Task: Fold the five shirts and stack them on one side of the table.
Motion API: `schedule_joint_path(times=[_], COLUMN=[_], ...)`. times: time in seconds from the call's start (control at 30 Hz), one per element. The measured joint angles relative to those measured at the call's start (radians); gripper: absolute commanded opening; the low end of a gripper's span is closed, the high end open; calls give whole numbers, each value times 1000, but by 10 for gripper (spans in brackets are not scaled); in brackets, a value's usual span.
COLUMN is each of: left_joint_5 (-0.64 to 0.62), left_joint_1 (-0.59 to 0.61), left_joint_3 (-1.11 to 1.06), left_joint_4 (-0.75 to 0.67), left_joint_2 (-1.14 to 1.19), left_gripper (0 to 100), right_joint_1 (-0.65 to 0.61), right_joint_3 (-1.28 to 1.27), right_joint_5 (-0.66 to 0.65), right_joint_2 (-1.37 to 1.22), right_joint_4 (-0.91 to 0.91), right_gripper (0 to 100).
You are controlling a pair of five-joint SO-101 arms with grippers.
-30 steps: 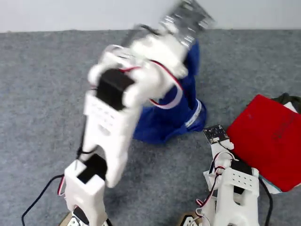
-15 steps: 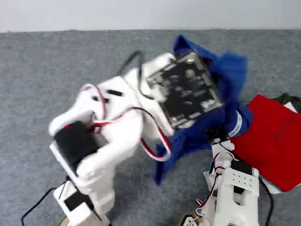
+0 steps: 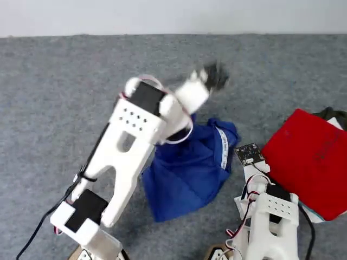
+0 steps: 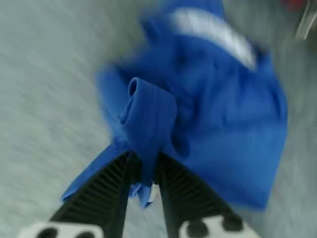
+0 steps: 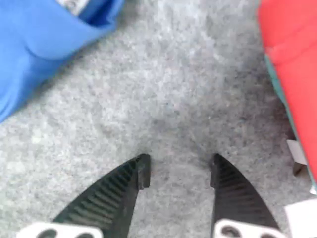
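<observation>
A blue shirt (image 3: 190, 170) lies crumpled on the grey table near its middle, with a white neck label showing (image 3: 222, 149). In the left wrist view my left gripper (image 4: 144, 171) is shut on a rolled fold of this blue shirt (image 4: 208, 114). The left arm (image 3: 130, 146) stretches over the shirt's left part. A folded red shirt (image 3: 309, 160) lies on a stack at the right edge. My right gripper (image 5: 178, 171) is open just above bare table, between the blue shirt (image 5: 44, 44) and the red shirt (image 5: 292, 39).
Under the red shirt a teal layer (image 5: 278, 91) and a dark garment (image 3: 335, 115) stick out. The right arm's base (image 3: 268, 216) stands at the front right. Grey table (image 3: 49, 103) stretches to the left and back.
The left arm lowered the blue shirt. The shirt now lies nearer the front. The right arm kept still.
</observation>
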State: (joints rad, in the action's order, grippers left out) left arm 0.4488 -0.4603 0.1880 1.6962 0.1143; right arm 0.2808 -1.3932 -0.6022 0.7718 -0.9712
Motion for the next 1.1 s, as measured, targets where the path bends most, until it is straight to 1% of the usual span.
schedule_joint_path(times=[0.07,0.1,0.17,0.23,0.4,0.47,0.53,0.63,0.7,0.8,0.87,0.93,1.03,1.1], left_joint_5=[48,52,61,64,66,66,66,66,66,66,52,-2,-81,-106], left_joint_1=[43,71,130,190,322,394,466,523,523,523,523,523,528,528], left_joint_3=[-160,-226,-327,-400,-482,-486,-500,-552,-601,-675,-720,-766,-833,-864], left_joint_4=[-64,-100,-164,-192,-224,-249,-276,-307,-342,-427,-497,-577,-700,-746], left_joint_2=[0,0,0,0,0,0,0,0,0,-2,-2,-9,-34,-40], left_gripper=[13,15,15,15,15,15,15,15,15,15,15,15,15,15], right_joint_1=[0,0,0,0,2,-8,-60,-193,-319,-551,-703,-827,-968,-1053], right_joint_3=[0,0,0,0,9,75,198,445,608,802,884,944,1003,1022], right_joint_5=[0,0,0,-2,-31,-31,-26,-21,-21,-15,-11,5,31,40], right_joint_2=[0,0,0,0,0,-25,-23,-23,-35,-107,-186,-284,-453,-571], right_joint_4=[0,0,0,0,-5,-58,-167,-387,-526,-680,-740,-770,-775,-775], right_gripper=[213,213,214,214,213,213,213,213,213,213,213,213,213,212])
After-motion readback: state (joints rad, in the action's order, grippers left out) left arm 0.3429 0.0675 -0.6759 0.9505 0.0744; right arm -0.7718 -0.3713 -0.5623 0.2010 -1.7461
